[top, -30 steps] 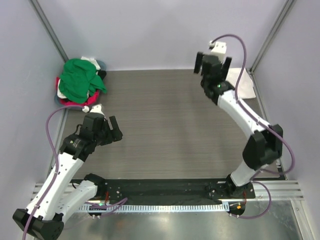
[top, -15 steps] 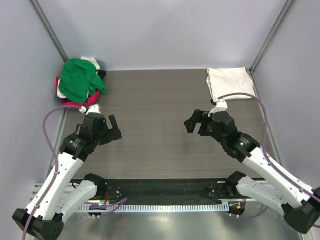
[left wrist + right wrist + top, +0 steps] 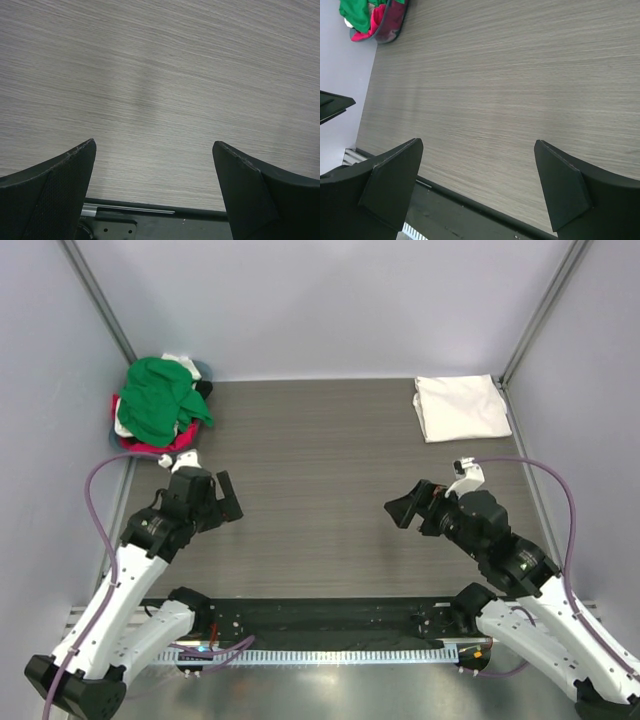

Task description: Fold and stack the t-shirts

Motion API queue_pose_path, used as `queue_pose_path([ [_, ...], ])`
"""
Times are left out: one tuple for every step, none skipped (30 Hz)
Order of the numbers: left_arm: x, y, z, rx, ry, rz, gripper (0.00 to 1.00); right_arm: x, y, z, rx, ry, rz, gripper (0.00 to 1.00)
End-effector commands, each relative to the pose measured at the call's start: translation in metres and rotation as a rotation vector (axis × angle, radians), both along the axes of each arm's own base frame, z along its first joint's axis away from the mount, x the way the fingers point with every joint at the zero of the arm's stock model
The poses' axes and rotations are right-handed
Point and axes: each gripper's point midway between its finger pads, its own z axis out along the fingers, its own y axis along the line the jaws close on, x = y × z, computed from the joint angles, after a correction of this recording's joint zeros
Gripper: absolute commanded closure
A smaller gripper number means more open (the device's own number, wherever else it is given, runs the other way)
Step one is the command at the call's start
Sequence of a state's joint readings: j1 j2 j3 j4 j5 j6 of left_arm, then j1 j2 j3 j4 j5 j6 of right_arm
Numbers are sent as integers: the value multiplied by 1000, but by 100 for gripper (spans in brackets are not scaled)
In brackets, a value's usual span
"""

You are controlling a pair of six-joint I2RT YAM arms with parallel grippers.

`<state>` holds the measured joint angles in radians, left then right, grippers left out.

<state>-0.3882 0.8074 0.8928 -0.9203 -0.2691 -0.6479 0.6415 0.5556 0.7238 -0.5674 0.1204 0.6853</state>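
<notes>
A folded white t-shirt (image 3: 462,407) lies flat at the back right corner of the table. At the back left sits a heap of unfolded t-shirts (image 3: 160,405), green on top with pink-red and white under it; the right wrist view catches its edge (image 3: 367,17). My left gripper (image 3: 222,504) hovers over bare wood near the left side, open and empty (image 3: 152,145). My right gripper (image 3: 408,510) hangs high over the middle of the right side, also open and empty (image 3: 477,142). Both are well away from either pile.
The wood-grain tabletop (image 3: 320,470) is boxed in by pale walls with metal corner posts. A black base rail (image 3: 320,620) runs along the near edge. A finger of the left arm (image 3: 332,105) shows at the left of the right wrist view.
The right arm has drawn back from the back right corner to the middle of the right side, uncovering the folded white t-shirt. The left arm has barely shifted.
</notes>
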Motion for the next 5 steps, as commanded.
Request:
queue_pose_path([
  [1,4,6,12,-22,25,0,-6,0,13,28,-5,7,0],
  [1,4,7,11,-26,26,0,-6,-1,11,25,-2,6,0],
  [1,4,8,11,-28,28,0,-5,0,9,21,1,6,0],
  [1,5,8,12,-30,30,0,-3,-2,6,12,8,-9,0],
  [1,5,8,13,-31,31,0,-1,-4,1,1,24,-29,0],
])
